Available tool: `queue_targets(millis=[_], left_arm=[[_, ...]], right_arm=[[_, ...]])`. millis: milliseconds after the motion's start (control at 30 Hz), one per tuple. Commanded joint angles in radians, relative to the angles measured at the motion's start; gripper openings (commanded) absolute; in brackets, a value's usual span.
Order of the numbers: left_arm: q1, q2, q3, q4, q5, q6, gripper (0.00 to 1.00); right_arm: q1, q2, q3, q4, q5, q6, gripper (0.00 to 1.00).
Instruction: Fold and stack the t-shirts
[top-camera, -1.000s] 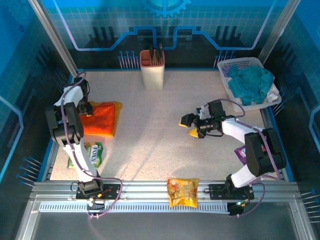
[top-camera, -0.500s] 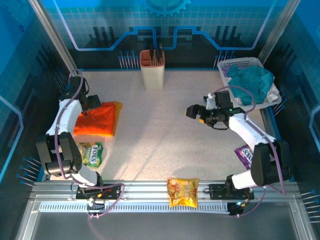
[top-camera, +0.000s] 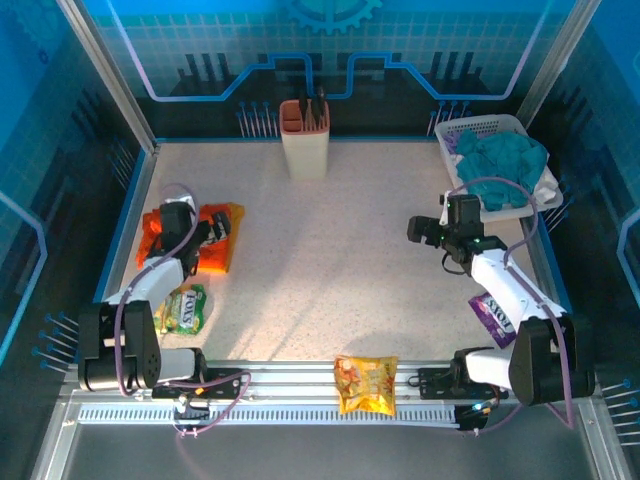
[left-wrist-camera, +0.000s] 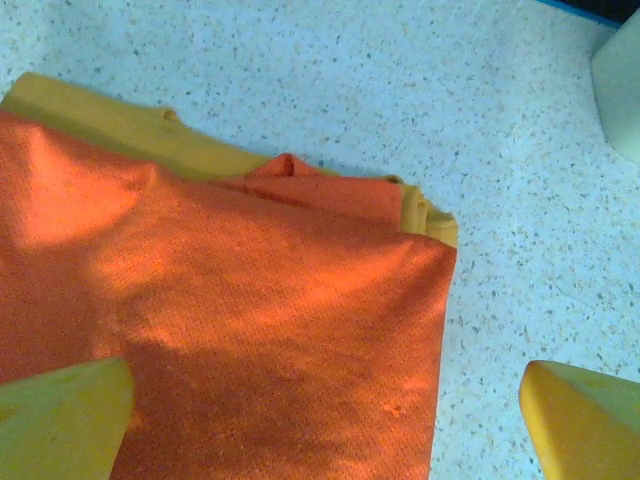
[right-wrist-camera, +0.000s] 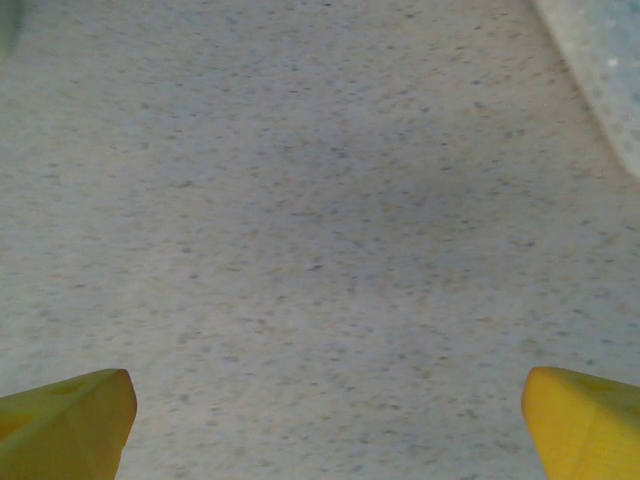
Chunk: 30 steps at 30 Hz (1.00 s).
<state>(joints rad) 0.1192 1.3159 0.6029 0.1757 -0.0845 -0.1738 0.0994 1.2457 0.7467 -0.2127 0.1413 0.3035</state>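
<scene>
Top external view: the left arm (top-camera: 150, 285) reaches over the left side of the bench (top-camera: 320, 260), and the left jaws hang directly above the folded orange shirt (top-camera: 213, 257). The yellow shirt (top-camera: 236, 212) lies under it, with a narrow strip showing at the far right corner of the stack. The right arm (top-camera: 500, 280) holds the right jaws above bare bench near the basket (top-camera: 485, 122), well apart from both shirts.

Left wrist view: the two fingers (left-wrist-camera: 60, 420) stand at opposite edges of the picture. The left jaws are wide and hold nothing. The orange shirt (left-wrist-camera: 250, 330) lies flat below them, its folded edge running away from the camera on the right. The yellow shirt (left-wrist-camera: 120, 125) shows as a band along the far edge and as a small corner at the right.

Right wrist view: the fingers (right-wrist-camera: 65, 420) are equally wide, with nothing between them and only speckled bench beneath.

Governing relation: the stack lies straight below the left jaws. The opening line crosses the right folded edge, so one finger is over cloth and the other over bare bench. The long axis of the stack cannot be read, because the arm covers its middle from above.

Assessment: the stack appears complete. The left arm is the nearer one for any correction. A withdrawal should probably go straight up, to avoid dragging the top layer.
</scene>
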Motion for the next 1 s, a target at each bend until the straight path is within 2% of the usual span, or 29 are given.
queue_targets(millis=[0, 100, 200, 233, 300, 400, 500, 600, 667, 867, 900, 967], left_arm=[[-0.032, 0.012, -0.099, 0.308, -0.058, 0.042, 0.99], [-0.069, 0.046, -0.147, 0.415, -0.086, 0.086, 0.99], [-0.085, 0.077, -0.168, 0.479, -0.105, 0.107, 0.99], [-0.085, 0.072, -0.167, 0.466, -0.102, 0.101, 0.99], [-0.085, 0.087, -0.201, 0.554, -0.093, 0.089, 0.99], [-0.095, 0.150, -0.275, 0.762, -0.081, 0.102, 0.99], [-0.111, 0.194, -0.295, 0.839, -0.096, 0.118, 0.99], [-0.119, 0.233, -0.278, 0.853, -0.107, 0.131, 0.99], [-0.125, 0.226, -0.237, 0.758, -0.104, 0.133, 0.99], [-0.136, 0.231, -0.233, 0.763, -0.116, 0.146, 0.99], [-0.138, 0.230, -0.234, 0.764, -0.116, 0.147, 0.99], [-0.137, 0.232, -0.235, 0.765, -0.113, 0.148, 0.99]], right_arm=[[-0.014, -0.027, -0.076, 0.179, 0.139, -0.132, 1.00], [-0.015, -0.030, -0.180, 0.366, 0.165, -0.198, 1.00], [-0.017, -0.033, -0.310, 0.644, 0.080, -0.298, 1.00], [-0.018, -0.022, -0.341, 0.724, 0.072, -0.319, 1.00], [-0.020, 0.027, -0.360, 0.833, 0.102, -0.327, 1.00], [-0.024, 0.113, -0.319, 0.853, 0.101, -0.339, 1.00], [-0.027, 0.142, -0.276, 0.792, 0.066, -0.337, 1.00], [-0.031, 0.141, -0.299, 0.853, -0.006, -0.325, 1.00], [-0.036, 0.145, -0.342, 0.954, -0.051, -0.310, 1.00], [-0.058, 0.305, -0.384, 1.192, -0.077, -0.280, 1.00], [-0.058, 0.282, -0.378, 1.137, -0.073, -0.279, 1.00], [-0.056, 0.293, -0.371, 1.145, -0.052, -0.277, 1.00]])
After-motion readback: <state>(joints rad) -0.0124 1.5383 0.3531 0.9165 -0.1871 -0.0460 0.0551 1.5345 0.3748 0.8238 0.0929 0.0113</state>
